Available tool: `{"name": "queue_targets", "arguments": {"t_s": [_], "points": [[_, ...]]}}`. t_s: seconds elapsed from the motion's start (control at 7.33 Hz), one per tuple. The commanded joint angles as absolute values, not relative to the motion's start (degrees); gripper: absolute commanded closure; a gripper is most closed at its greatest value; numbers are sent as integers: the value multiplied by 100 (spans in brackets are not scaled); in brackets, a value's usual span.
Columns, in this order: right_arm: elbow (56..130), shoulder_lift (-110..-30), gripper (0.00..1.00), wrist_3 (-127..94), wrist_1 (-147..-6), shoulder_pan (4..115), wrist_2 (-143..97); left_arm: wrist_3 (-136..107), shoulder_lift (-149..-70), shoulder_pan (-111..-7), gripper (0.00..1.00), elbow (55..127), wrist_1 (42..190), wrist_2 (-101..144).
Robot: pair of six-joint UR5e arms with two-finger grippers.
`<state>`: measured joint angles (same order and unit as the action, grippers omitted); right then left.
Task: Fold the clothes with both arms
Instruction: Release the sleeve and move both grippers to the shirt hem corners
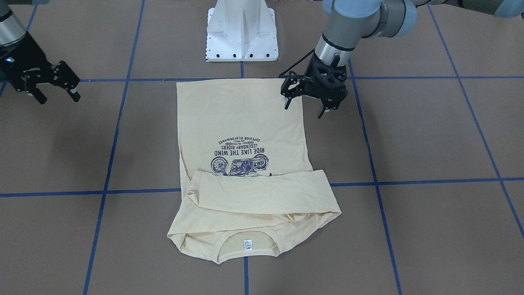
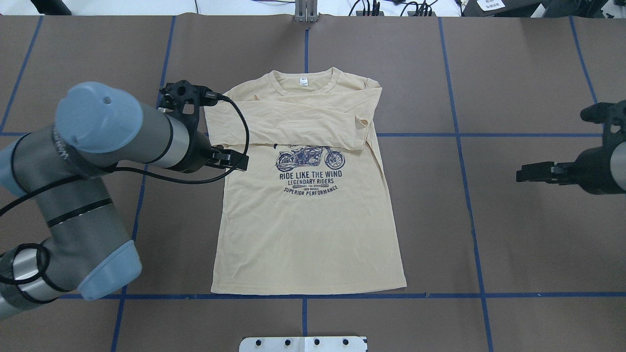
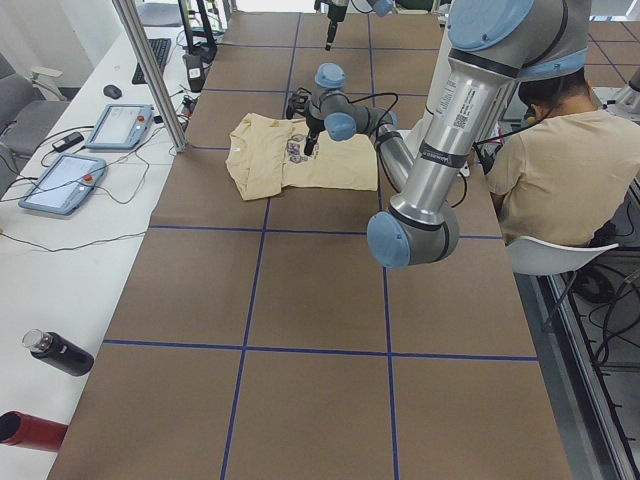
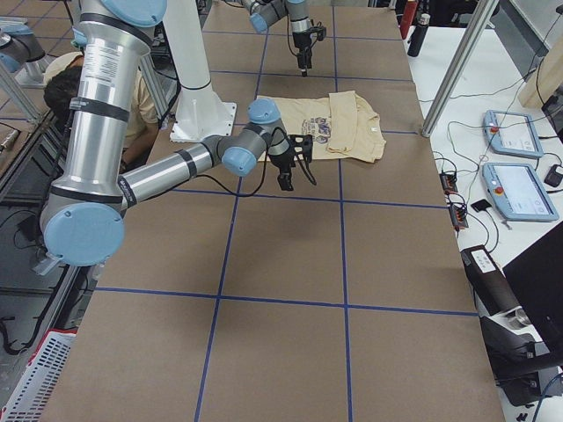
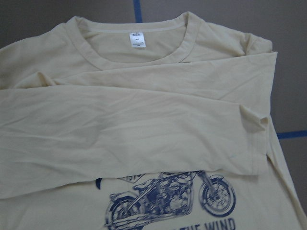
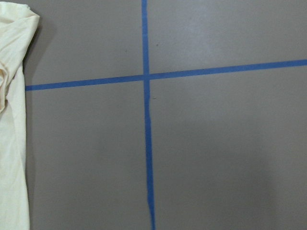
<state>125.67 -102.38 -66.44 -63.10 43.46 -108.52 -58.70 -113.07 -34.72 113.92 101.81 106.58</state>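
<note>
Left end effector (image 1: pixel 304 110) hovers, jaws parted, over the shirt (image 1: pixel 241 123) edge.

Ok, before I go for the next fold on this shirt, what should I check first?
1. left gripper open and empty: ok.
2. right gripper open and off to the side of the shirt: ok.
3. sleeves folded across the chest: ok.
4. hem flat and straight: ok.
5. sleeve cuff lying smooth: not ok, it is puckered.
6. left gripper's height over the fabric: well above it.
</note>
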Motion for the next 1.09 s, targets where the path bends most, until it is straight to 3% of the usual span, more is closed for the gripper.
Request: {"name": "queue_targets", "arguments": {"t_s": [0.0,0.55,0.68,0.82,0.95], "points": [[13015,-10266,0,-7880,-6528,2845,-9594,-6211,-10524,-2800,0,11803,10387,10033],[13280,-10222,0,-8499,-7163,1679,-8517,-7768,-10151,-1276,2,11795,10687,9211],[13272,-10222,0,-8499,-7172,1661,-8508,-7952,-10151,-1127,12,11725,10679,9202],[13271,-10213,0,-8499,-7172,1644,-8508,-7998,-10134,-1012,32,11655,10670,9202],[13271,-10187,0,-8499,-7172,1644,-8508,-7998,-10134,-1011,43,11619,10661,9211]]}}
